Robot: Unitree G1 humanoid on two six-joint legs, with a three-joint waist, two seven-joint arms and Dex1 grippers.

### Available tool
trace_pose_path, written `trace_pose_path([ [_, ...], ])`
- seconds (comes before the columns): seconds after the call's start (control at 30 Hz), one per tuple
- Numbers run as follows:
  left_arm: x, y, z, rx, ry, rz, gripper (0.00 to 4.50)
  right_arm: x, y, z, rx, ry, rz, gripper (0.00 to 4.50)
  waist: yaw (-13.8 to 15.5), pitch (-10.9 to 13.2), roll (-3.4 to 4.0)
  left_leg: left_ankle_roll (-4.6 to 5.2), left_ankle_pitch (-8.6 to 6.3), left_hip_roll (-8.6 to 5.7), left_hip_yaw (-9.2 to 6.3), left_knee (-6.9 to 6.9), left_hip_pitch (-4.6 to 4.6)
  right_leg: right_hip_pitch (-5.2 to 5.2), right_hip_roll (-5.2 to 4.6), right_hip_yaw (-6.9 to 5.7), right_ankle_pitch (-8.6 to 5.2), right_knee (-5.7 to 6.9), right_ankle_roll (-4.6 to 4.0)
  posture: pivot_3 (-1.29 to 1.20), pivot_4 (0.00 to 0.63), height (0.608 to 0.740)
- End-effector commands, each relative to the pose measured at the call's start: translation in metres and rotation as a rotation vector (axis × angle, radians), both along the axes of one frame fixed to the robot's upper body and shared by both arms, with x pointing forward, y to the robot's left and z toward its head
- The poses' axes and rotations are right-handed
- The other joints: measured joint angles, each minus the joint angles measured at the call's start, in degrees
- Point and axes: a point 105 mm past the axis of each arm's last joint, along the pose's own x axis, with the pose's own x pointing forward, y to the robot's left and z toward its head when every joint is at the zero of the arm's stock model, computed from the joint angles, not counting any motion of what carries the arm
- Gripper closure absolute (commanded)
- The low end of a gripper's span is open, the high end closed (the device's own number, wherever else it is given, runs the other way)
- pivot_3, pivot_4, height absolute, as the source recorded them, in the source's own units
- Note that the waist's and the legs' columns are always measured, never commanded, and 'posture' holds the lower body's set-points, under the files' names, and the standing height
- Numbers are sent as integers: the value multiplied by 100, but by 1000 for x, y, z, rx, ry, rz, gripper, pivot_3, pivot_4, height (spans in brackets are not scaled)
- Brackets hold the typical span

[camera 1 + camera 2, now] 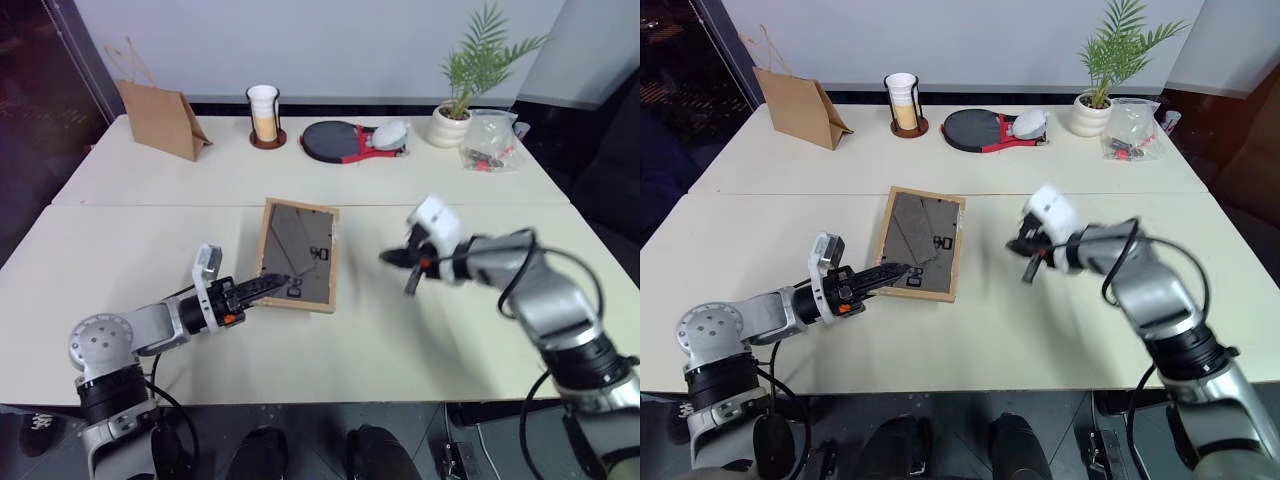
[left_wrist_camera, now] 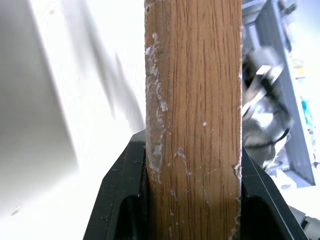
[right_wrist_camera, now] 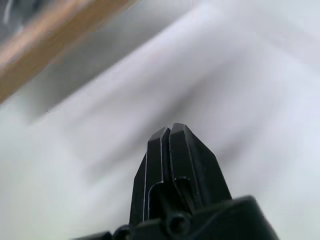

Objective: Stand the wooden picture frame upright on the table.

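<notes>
The wooden picture frame [image 1: 300, 250] is held up above the middle of the table [image 1: 150, 240], dark back with black clips facing up. My left gripper [image 1: 272, 284] reaches in from the near left and is shut on the frame's left edge. In the left wrist view the light-wood edge [image 2: 192, 100] sits clamped between the black fingers [image 2: 127, 170]. My right gripper [image 1: 390, 257] hovers above the table just right of the frame, shut and empty. Its joined fingertips [image 3: 171, 131] point toward the tabletop, with a strip of the frame's wood [image 3: 50, 50] beyond them.
Along the far side stand a brown paper bag [image 1: 160, 118], a cup in a holder [image 1: 264, 115], table-tennis paddles [image 1: 345, 140], a potted plant [image 1: 455, 110] and a clear plastic bag [image 1: 490, 140]. A seam [image 1: 150, 205] crosses the table just behind the frame.
</notes>
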Motion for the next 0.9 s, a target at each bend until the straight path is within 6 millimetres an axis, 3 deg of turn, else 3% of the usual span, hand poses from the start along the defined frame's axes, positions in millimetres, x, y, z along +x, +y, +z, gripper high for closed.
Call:
trace_pose_path([
  [0.03,-6,-7,15,-40,-65,-17,3428,-5,20,32,132,-10,93,4092,9,-1,-1,0,0,0,-2,-3,0,1,0,-1,0,-2,0,0,150,740],
  [0.07,-6,-9,15,-45,-68,-17,3428,-6,28,36,174,9,119,3978,-3,-1,-1,0,0,1,-4,-4,0,2,1,-4,0,-5,0,0,150,740],
  [0.13,-7,-13,16,-42,-71,-20,3428,-9,45,42,242,56,181,3221,-9,0,-1,0,0,3,-4,-6,0,2,2,-4,0,-8,0,0,150,740],
  [0.23,-10,-19,15,-29,-74,-29,3428,-13,68,42,316,132,261,1611,2,0,0,0,0,1,-4,-7,-3,0,-3,-5,0,-8,1,0,150,740],
  [0.33,-12,-22,16,-36,-80,-29,3428,-14,79,37,334,177,293,59,21,0,0,0,0,-5,-4,-6,-6,0,-15,-7,0,-12,0,0,150,740],
  [0.67,-11,-26,22,-38,-83,-26,3428,-14,97,16,325,289,340,59,-2,0,0,0,-2,-9,-1,-21,-7,-7,-23,-6,-1,-20,-4,0,150,740],
  [0.9,-4,-23,16,-40,-39,26,3428,-33,107,26,336,281,432,59,2,0,0,-1,-1,-9,1,-35,-8,-13,-23,-5,-1,-26,-4,0,150,740],
])
